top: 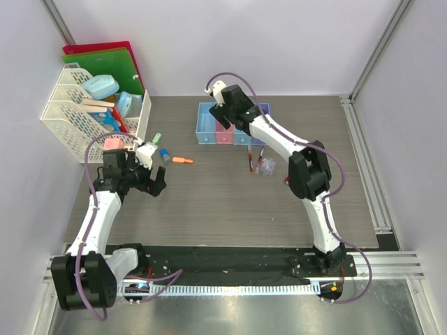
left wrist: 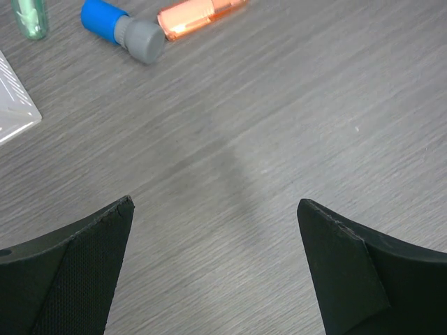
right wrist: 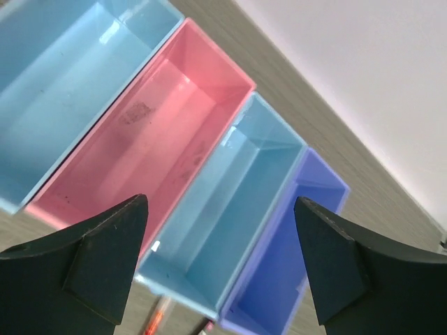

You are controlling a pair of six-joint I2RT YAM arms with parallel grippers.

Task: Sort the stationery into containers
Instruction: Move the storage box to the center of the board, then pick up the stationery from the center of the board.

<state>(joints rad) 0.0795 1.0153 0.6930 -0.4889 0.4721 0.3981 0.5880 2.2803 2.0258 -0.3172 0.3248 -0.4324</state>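
The right gripper (right wrist: 220,209) has its black fingers spread wide with nothing between them. It hovers over the row of four joined plastic bins (right wrist: 160,125), light blue, pink, light blue and purple. What shows of the bins looks empty.

The left gripper (left wrist: 215,206), equally wide and empty, hangs low over the grey wood-grain table (left wrist: 279,105), likely lining up on the short orange marker (left wrist: 199,14), blue-capped piece (left wrist: 119,28) and green piece (left wrist: 29,17) just beyond.

Two thin red-and-black pens (top: 251,159) and a clear bluish lump (top: 267,166) lie nearer than the bins' right end.
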